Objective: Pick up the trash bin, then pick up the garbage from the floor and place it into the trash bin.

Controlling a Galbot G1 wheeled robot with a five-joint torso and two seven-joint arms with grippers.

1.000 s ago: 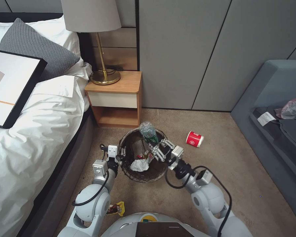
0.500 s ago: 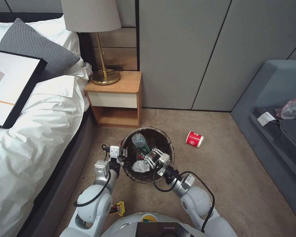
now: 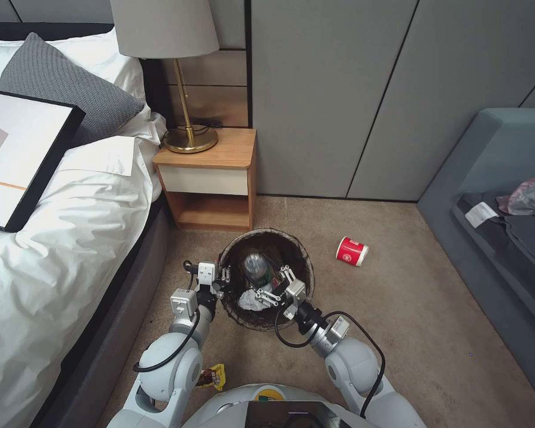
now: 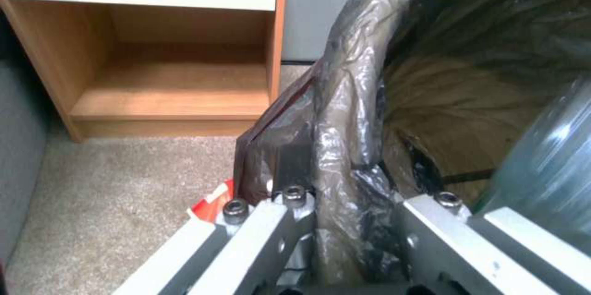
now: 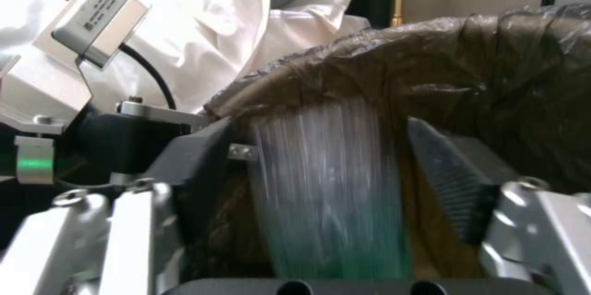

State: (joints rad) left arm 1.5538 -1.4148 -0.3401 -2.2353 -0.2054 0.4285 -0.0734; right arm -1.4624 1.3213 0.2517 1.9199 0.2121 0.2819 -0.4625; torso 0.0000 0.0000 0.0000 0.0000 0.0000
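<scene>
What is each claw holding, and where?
The left gripper clamps the bin by its bag-lined rim. The right gripper is open inside the bin, with the bottle between its fingers, apparently just released.

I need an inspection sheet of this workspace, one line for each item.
Surface: beige carpet.
Job's things: trash bin lined; bottle and tissue inside; cup, yellow wrapper on the carpet.
Clutter: plastic bag on sofa.
Grippers: left gripper shut on bin rim; right gripper open, blurred bottle between its fingers.
Cables: black loops on both arms.
Surroundings: bed, nightstand, lamp.
</scene>
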